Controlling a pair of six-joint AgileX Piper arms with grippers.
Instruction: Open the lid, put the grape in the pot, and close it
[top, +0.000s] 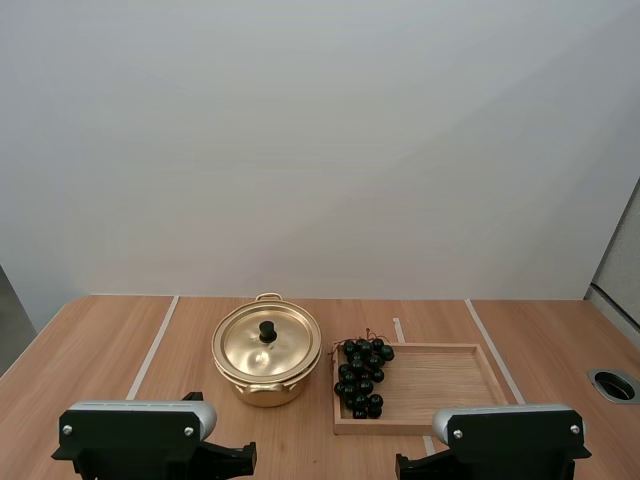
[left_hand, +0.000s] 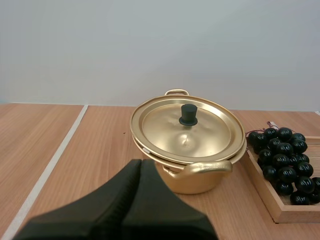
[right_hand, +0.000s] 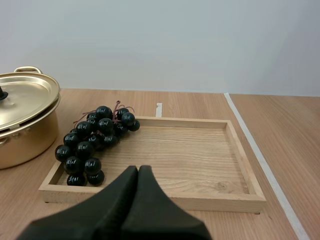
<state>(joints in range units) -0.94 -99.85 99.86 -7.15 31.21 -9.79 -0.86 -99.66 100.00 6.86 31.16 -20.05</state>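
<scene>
Now, lid (top: 267, 345) on pot (top: 266, 392), grapes (top: 362, 378) in tray (top: 440, 385), left claw (left_hand: 141, 162) and right claw (right_hand: 138, 168) clenched.

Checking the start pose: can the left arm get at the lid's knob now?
Probably yes: the knob stands bare atop the lid, nothing lies between it and the left pincer, though that pincer is shut.
</scene>
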